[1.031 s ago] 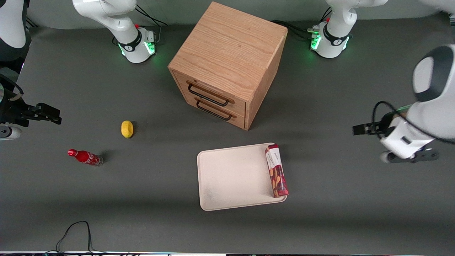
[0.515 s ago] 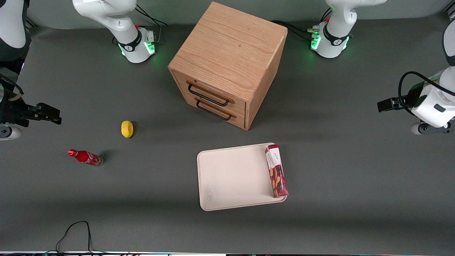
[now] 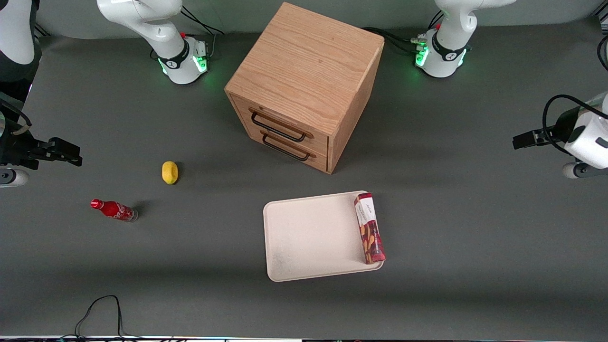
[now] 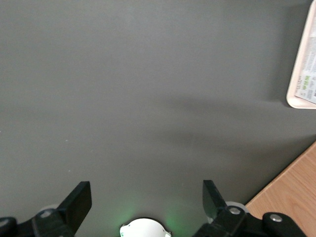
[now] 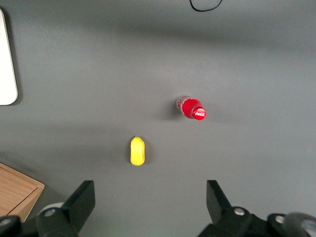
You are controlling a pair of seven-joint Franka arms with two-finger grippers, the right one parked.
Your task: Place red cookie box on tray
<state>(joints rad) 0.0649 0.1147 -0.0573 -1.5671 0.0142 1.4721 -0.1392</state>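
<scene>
Red cookie box [image 3: 369, 228] on tray [image 3: 308, 237] — hand [image 4: 145, 197] well apart

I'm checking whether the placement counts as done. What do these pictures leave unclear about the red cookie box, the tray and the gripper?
- Front view: whether the red cookie box lies flat inside the tray or leans on its rim; seen from above, this cannot be told.
- Left wrist view: box and tray are cut off by the edge.
- Front view: the gripper, open in the wrist view, sits near the edge, with the arm cut off.
</scene>
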